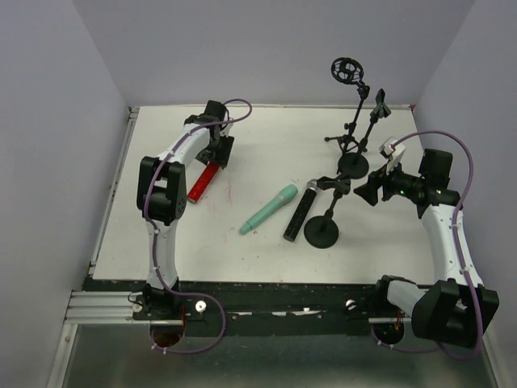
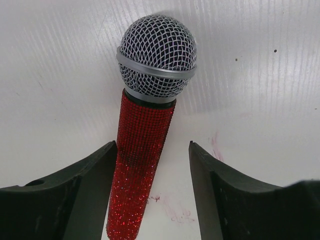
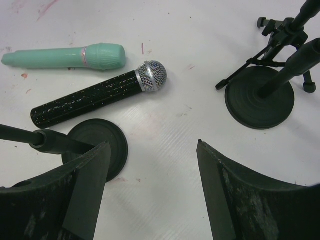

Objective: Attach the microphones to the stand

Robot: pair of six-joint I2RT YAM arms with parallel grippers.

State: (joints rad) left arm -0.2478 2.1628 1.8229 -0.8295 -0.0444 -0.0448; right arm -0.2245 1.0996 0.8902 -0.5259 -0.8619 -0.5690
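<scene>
The red microphone (image 1: 203, 182) with a silver mesh head lies on the white table at the left. My left gripper (image 1: 216, 153) is down over it. In the left wrist view the red handle (image 2: 142, 145) lies between the jaws of the left gripper (image 2: 152, 143), against the left finger, with a gap to the right finger; the jaws are open. The mint-green microphone (image 1: 269, 208) and the black microphone (image 1: 299, 214) lie side by side mid-table. A stand with a round base (image 1: 322, 233) is right beside the black one. My right gripper (image 1: 373, 188) hovers open and empty near the stands.
Behind the near stand are a second round-base stand (image 1: 352, 166) and a tripod stand (image 1: 346, 141) with a shock-mount ring on top. In the right wrist view the near base (image 3: 107, 142) is by the left finger and the other base (image 3: 259, 97) is at upper right.
</scene>
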